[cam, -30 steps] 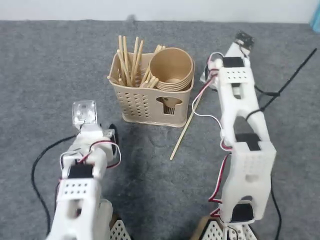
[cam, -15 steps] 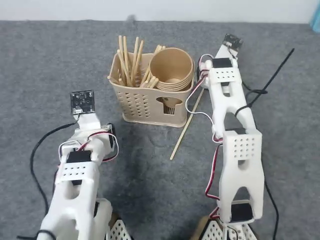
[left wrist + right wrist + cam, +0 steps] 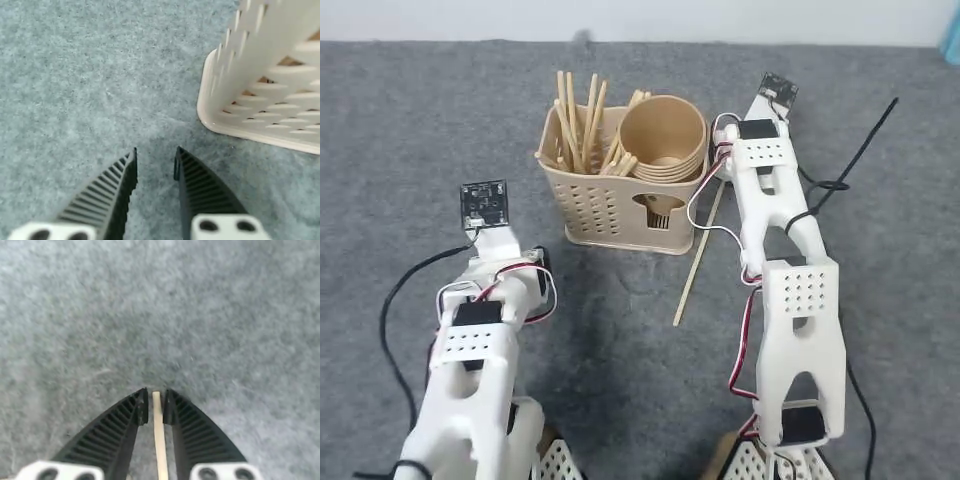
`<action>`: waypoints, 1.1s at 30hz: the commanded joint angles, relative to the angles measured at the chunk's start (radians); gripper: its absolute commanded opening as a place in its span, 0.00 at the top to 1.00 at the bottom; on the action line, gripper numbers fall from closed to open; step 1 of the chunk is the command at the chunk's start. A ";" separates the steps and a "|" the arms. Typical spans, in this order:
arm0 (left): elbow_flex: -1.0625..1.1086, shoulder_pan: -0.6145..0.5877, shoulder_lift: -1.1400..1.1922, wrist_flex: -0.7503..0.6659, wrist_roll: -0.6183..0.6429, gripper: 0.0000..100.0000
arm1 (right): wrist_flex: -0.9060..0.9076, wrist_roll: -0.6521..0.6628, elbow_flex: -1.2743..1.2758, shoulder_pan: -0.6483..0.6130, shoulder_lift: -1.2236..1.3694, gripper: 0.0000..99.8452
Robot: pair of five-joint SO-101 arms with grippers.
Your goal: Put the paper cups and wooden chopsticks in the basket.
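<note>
Chopstick point(image 3: 696, 262) is left on the carpet point(image 3: 430, 120) beside the basket point(image 3: 610, 205); its far end is between the right gripper's parted fingers, likely for lifting in. Paper cups point(image 3: 663, 135) are already nested inside. Left gripper point(image 3: 155, 161) is held parted, empty.

Grey carpeted table point(image 3: 420, 120) bears a basket point(image 3: 605, 205) and one chopstick point(image 3: 694, 270).

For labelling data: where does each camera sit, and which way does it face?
High view: fixed above, looking down on basket; left arm, right arm from behind.
Left wrist view: on left arm, facing carpet, basket corner; open left tool.
Right wrist view: on right arm, facing carpet; right tool parted around chopstick.
High and left wrist views share basket.
</note>
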 commanded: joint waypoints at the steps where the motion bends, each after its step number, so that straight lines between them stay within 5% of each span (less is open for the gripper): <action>1: -0.048 -0.008 0.000 -0.021 -0.008 0.88 | 0.018 -0.005 -0.052 0.002 -0.010 0.95; 13: -0.048 -0.008 0.000 -0.021 -0.008 0.88 | 0.116 -0.002 -0.064 0.030 -0.038 0.99; 33: -0.048 0.000 0.000 -0.023 -0.061 0.88 | 0.598 0.080 -0.138 0.058 -0.298 0.99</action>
